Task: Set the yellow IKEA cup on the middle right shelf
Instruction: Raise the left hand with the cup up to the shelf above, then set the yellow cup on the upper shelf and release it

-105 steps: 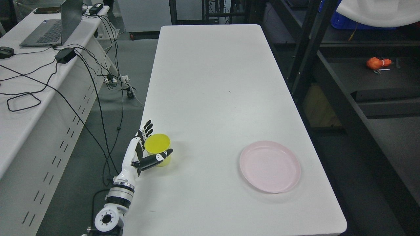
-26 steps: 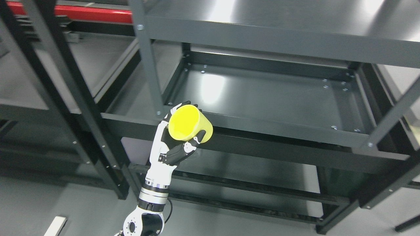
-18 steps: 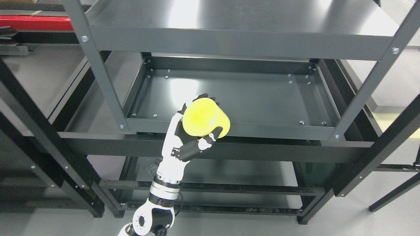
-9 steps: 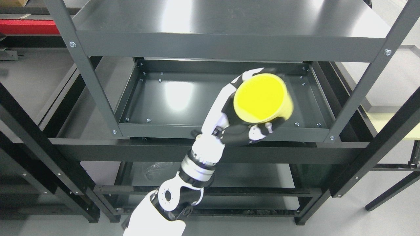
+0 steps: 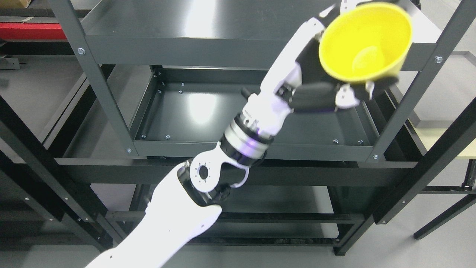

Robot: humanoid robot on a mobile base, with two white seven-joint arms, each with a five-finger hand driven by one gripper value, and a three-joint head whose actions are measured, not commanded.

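Writing: none can be read on the yellow cup (image 5: 366, 42), the rack or the arm; no brand mark shows on the cup's inside or rim.
Left hand (image 5: 327, 80): wrapped around the yellow cup from below and behind, thumb (image 5: 316, 97) lying along the underside, a white fingertip (image 5: 347, 5) showing past the far rim; the cup is gripped.
Cup position: held in the air at the upper right of the head view, in front of the top shelf (image 5: 230, 22) edge, mouth tilted toward the camera so the round bottom shows inside.
Cup and middle shelf (image 5: 208, 111): apart; the cup hangs higher in the picture than that tray, over its right end.
Left arm (image 5: 193, 201): comes in from the lower left and crosses the front rail (image 5: 260, 150) of the middle shelf, hiding part of the tray.
Rack: dark grey metal, flat glossy shelves with raised lips, bolted uprights (image 5: 89, 82); light glare on the tray floor.
Lower shelf (image 5: 282, 197): partly seen behind the forearm; something pale and crumpled may lie there, too dim to tell.
Surroundings: a red beam (image 5: 26, 30) at the upper left, black frame posts (image 5: 44, 167) at both sides, a grey floor (image 5: 442, 253).
Cup shape: smooth plastic, tapering, wide mouth, slightly blurred.
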